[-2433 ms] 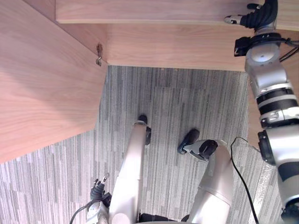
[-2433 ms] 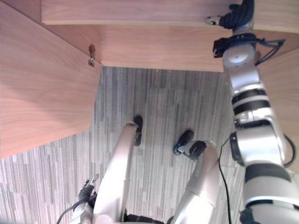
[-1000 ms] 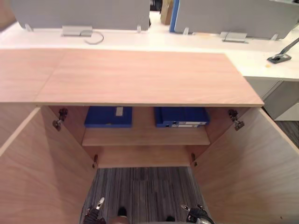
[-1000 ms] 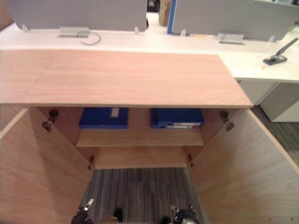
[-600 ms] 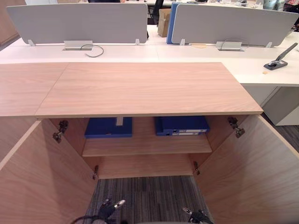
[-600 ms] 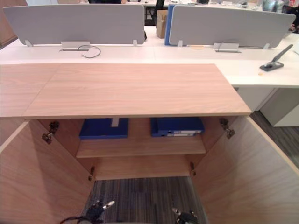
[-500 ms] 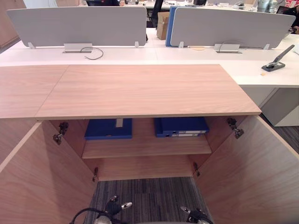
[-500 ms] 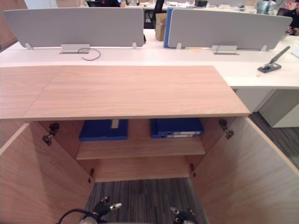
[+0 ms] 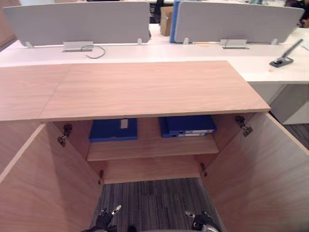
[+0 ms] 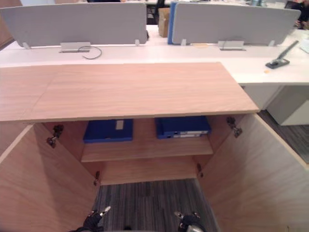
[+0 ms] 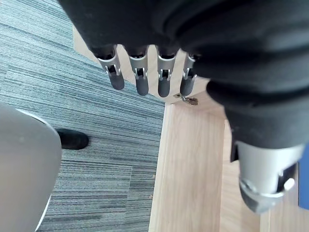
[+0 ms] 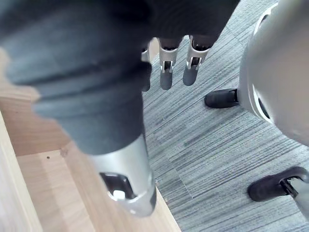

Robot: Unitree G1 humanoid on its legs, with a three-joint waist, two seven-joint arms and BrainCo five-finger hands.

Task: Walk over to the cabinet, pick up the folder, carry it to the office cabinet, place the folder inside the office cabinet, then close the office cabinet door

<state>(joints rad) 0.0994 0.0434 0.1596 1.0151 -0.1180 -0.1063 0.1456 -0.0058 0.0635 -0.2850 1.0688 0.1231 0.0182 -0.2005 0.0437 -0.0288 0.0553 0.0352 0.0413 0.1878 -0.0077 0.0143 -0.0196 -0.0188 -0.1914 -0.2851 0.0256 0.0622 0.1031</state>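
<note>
Left robot hand (image 11: 142, 79) and right robot hand (image 12: 165, 72) hung empty, fingers straight; blue folders (image 9: 113, 129) lay shelved, cabinet doors (image 9: 260, 183) not yet closed.

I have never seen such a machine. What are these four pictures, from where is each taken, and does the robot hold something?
This is a walking humanoid robot. The two wide pictures come from cameras in its head, looking down at a wooden cabinet that stands open. On its shelf lie a left blue folder and a right blue folder. The two close pictures come from wrist cameras, each looking along its own hand toward the grey carpet. The left robot hand and the right robot hand are open and hold nothing.
</note>
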